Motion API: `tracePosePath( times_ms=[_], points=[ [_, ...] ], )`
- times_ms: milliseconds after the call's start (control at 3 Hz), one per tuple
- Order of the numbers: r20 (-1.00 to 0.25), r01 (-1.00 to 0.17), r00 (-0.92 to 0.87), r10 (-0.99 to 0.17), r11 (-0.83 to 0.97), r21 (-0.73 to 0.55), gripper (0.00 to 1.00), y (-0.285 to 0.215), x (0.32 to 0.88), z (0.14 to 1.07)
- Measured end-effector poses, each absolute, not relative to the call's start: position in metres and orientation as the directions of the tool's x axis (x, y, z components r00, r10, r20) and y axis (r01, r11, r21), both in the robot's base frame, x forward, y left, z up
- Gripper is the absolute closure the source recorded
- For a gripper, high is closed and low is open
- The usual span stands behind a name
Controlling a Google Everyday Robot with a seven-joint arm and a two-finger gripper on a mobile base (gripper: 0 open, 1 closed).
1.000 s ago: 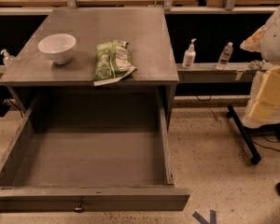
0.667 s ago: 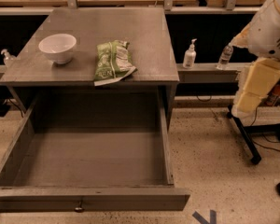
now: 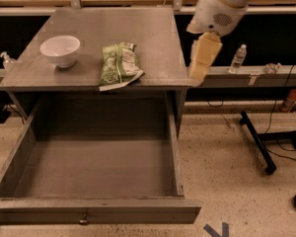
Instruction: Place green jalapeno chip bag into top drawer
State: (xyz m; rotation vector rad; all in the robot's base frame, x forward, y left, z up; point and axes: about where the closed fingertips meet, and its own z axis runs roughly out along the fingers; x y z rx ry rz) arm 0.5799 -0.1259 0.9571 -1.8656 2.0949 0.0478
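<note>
The green jalapeno chip bag (image 3: 118, 65) lies flat on the grey table top (image 3: 153, 33), near its front edge and right of centre. The top drawer (image 3: 93, 214) is pulled fully out below the table, and I see nothing inside it. Its small round knob (image 3: 83, 220) shows on the front panel. My gripper (image 3: 201, 65) hangs from the white arm (image 3: 219, 6) at the table's right front corner, to the right of the bag and apart from it, holding nothing.
A white bowl (image 3: 60, 50) stands on the table left of the bag. A clear bottle (image 3: 239, 59) stands on the low shelf to the right, a small pump bottle (image 3: 7, 61) on the left. A black stand leg (image 3: 259, 143) crosses the floor at right.
My arm and gripper have swung left from the far right of the view to the table's right front corner. The bag, bowl and drawer have not moved.
</note>
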Motion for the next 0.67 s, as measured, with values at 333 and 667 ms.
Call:
tracePosePath(
  times_ms=[333,667],
  points=[
    [-0.320,-0.966,-0.014,-0.947,0.096,-0.242,0.00,-0.0802,0.6221,0.9731],
    [-0.321,-0.966,-0.014,-0.947,0.096,-0.241,0.00,-0.0792,0.6234,0.9709]
  ],
)
